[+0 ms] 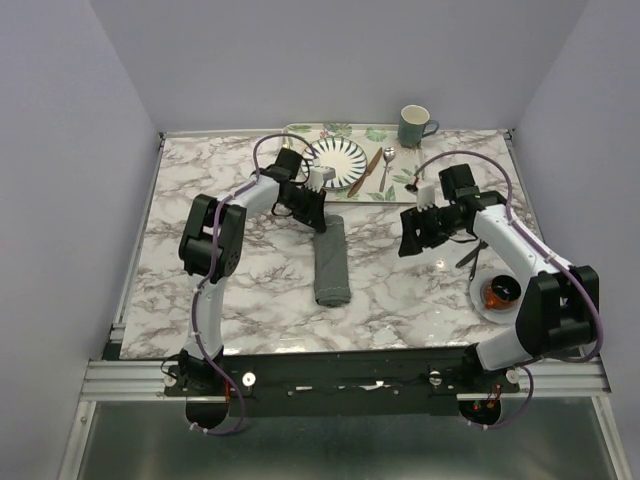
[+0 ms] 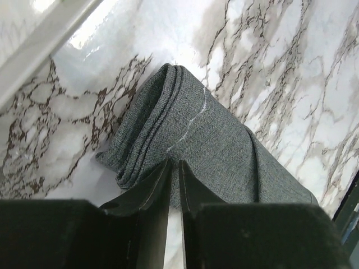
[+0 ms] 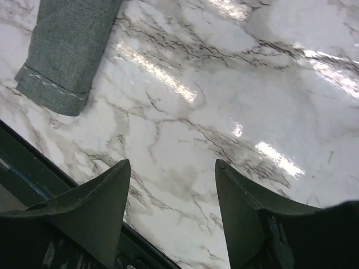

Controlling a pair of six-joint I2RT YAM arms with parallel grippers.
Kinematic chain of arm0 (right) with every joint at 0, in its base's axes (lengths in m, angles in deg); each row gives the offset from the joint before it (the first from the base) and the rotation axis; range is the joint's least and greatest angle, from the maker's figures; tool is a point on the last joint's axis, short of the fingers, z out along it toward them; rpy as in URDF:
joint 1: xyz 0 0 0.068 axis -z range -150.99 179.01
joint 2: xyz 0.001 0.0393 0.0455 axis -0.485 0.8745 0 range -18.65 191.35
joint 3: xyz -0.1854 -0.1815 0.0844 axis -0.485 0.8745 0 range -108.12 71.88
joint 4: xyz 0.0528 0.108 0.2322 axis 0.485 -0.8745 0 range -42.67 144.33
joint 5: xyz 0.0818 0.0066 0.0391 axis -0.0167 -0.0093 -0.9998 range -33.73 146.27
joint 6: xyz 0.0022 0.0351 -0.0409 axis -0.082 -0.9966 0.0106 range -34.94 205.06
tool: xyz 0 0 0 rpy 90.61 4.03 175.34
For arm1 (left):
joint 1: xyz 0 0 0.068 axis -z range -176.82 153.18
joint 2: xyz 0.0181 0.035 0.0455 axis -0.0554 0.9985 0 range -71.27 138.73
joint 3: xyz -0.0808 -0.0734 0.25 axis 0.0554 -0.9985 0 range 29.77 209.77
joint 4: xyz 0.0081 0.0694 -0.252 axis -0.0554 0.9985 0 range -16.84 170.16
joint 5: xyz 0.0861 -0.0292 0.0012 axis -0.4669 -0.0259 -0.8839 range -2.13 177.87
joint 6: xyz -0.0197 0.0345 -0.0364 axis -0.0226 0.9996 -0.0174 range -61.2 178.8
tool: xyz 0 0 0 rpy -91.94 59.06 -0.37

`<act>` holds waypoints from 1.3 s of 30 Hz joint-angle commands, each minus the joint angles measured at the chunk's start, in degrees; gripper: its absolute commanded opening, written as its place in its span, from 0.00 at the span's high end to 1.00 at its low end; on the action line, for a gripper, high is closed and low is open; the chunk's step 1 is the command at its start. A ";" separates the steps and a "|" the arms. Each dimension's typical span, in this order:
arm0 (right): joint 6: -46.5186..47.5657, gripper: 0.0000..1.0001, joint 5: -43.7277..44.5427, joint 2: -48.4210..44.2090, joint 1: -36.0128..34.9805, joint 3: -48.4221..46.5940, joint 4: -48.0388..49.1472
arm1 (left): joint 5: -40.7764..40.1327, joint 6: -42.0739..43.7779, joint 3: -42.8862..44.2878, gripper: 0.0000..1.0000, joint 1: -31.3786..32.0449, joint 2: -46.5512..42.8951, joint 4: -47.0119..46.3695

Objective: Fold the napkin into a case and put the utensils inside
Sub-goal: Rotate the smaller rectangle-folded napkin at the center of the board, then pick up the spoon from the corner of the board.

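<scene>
Grey case (image 1: 331, 264) laid lengthwise at the middle of the surface (image 1: 400, 290).
Its long axis is run near to far; the far end is partly hidden under the left end effector (image 2: 174, 167), jaws almost together, nothing seen gripped. The right end effector (image 3: 173, 163) is held wide open, empty.

The top external camera sits high behind the table's near edge and looks down and forward over the whole marble table (image 1: 400, 280), from far off. The left wrist camera rides just behind the left gripper (image 2: 174, 163), facing past its fingertips, very close to the folded case (image 2: 213, 140) lying just beyond them. The right wrist camera looks past the right gripper (image 3: 173, 163) at bare marble, seemingly from higher up, with the case's end beyond its left finger. All three views share the case.
</scene>
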 commanded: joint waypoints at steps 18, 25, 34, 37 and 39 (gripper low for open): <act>-4.63 0.35 20.93 12.11 31.49 -14.98 -10.53 | -7.90 3.79 -14.18 0.42 -0.41 -29.45 -5.87; -4.80 0.42 20.32 19.51 33.87 -20.08 -8.33 | -10.10 4.32 -17.61 0.42 -1.29 -32.88 -4.82; -6.03 0.56 18.03 24.79 33.87 -23.86 -6.13 | -10.98 4.15 -18.93 0.42 -1.37 -33.06 -3.41; -6.65 0.56 17.68 26.37 33.61 -24.65 -5.78 | -11.07 4.32 -18.76 0.42 -1.37 -32.62 -2.97; -6.83 0.57 17.42 27.25 33.52 -25.53 -5.60 | -11.07 4.15 -18.41 0.42 -1.37 -32.19 -2.71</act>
